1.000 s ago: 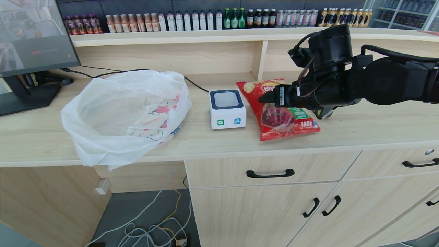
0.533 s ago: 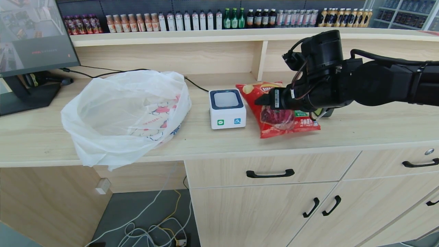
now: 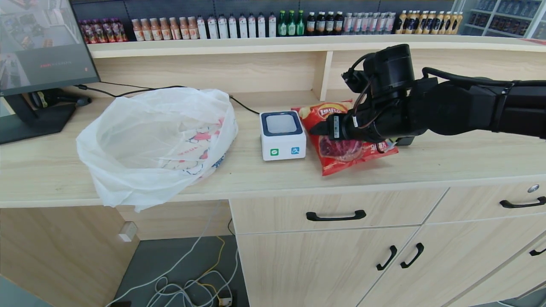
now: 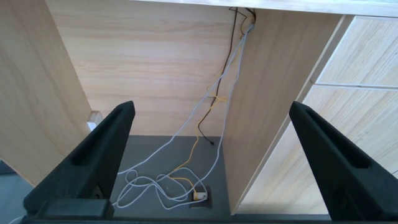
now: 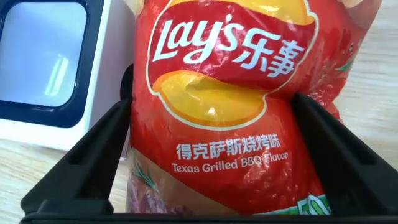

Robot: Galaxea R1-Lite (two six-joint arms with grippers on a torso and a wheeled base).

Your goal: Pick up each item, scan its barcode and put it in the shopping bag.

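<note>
Chips (image 3: 341, 160) lie on the counter (image 3: 448, 162), just to the right of the scanner (image 3: 282, 134), printed front up. Their long axis runs from the back of the counter toward its front edge, slanting a little rightward. The right gripper (image 3: 318, 129) comes in from the right, low over the pack. Its two fingers straddle the short width and are still wide open, so it is not yet gripping the chips. The scanner sits directly to the left of that gripper, and the bag (image 3: 149, 140) stands open farther left, well apart from both. The next move therefore looks like closing the grip on the chips. Because the front faces up and no barcode shows on it, the pack probably needs turning before the scanner window can read it. The right arm is the only one near; the left gripper (image 4: 211, 107) hangs below counter level with its fingers spread wide and nothing between them. The head view gives the layout of the bag, scanner and chips in a row, but the arm hides the fingers. The right wrist view shows the fingers around the pack and its top corner lying by the scanner's edge. The left wrist view shows cables (image 4: 180, 180) on the floor.
</note>
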